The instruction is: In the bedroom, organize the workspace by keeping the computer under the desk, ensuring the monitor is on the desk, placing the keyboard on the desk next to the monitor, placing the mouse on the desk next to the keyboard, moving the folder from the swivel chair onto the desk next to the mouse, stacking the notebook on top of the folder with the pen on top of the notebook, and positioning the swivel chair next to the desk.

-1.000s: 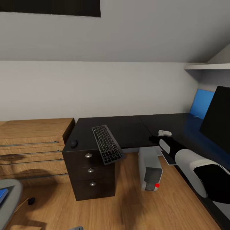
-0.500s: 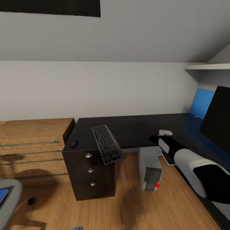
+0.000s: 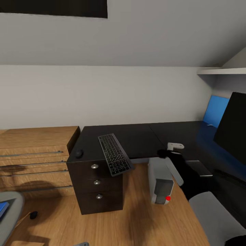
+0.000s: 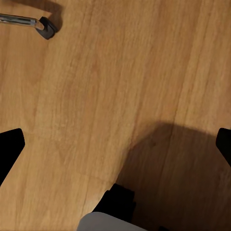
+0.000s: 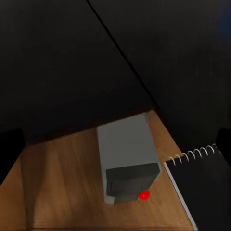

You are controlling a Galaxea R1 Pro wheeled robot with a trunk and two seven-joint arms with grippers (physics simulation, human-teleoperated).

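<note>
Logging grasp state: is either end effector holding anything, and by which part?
Nothing. Left end effector open over the floor; right end effector open above the computer, notebook not between its fingers.

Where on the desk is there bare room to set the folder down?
The desk is bare between the keyboard and the monitor, back to the wall. It is crowded at the drawer end, where the mouse sits beside the overhanging keyboard.

— What's on the desk point(image 3: 143, 135)?
— My head view: keyboard point(image 3: 114, 154) overhanging the front edge, mouse point(image 3: 79, 153) beside it, monitor point(image 3: 234, 128) far right.
— And my floor point(image 3: 136, 218)?
— Computer point(image 3: 160, 181) standing by the desk; chair castor point(image 4: 45, 26) on the wood.
</note>
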